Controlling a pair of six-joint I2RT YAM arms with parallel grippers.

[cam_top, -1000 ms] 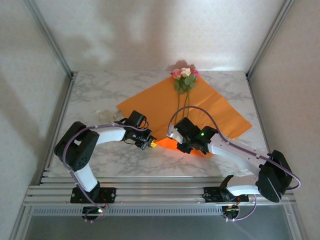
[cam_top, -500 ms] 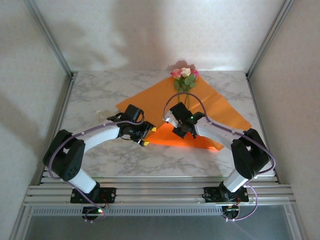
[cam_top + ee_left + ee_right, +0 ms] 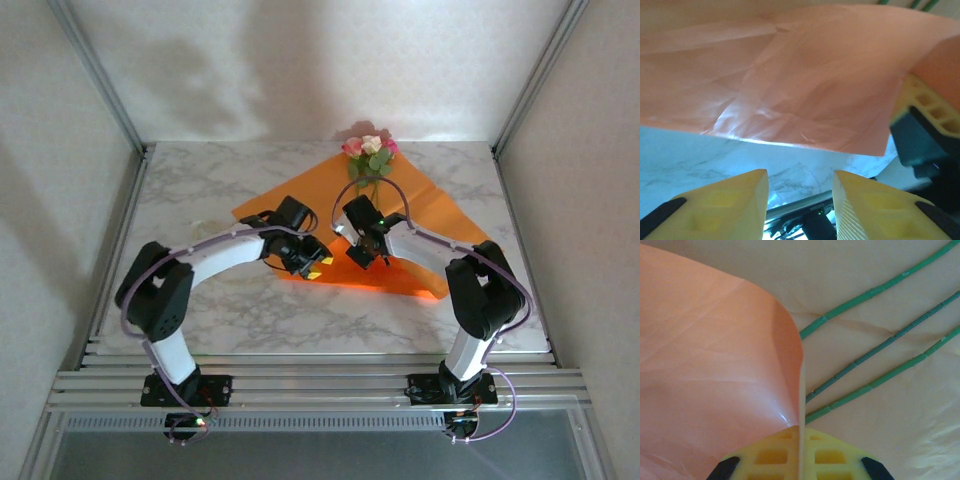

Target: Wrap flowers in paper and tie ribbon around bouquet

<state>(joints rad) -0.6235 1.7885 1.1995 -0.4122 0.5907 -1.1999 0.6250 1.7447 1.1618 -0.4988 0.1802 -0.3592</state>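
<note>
The orange paper (image 3: 440, 215) lies spread on the marble, its near part folded over toward the middle. The flowers (image 3: 370, 150) rest at its far corner, and their green stems (image 3: 880, 347) run across the sheet. My right gripper (image 3: 360, 258) (image 3: 801, 430) is shut on the paper's raised edge (image 3: 715, 365), just left of the stems. My left gripper (image 3: 318, 268) (image 3: 800, 177) hangs open beside it, nothing between its yellow fingers, with the lifted paper (image 3: 790, 85) above it. The ribbon is hidden.
The marble table (image 3: 200, 190) is bounded by enclosure walls on both sides and at the back. An aluminium rail (image 3: 320, 385) carrying both arm bases runs along the near edge. The right gripper's yellow finger (image 3: 927, 102) sits close to my left gripper.
The right gripper carried the paper's near corner away from the front edge toward the stems, folding the sheet over. The left gripper opened off the paper and moved right, toward the right gripper.
</note>
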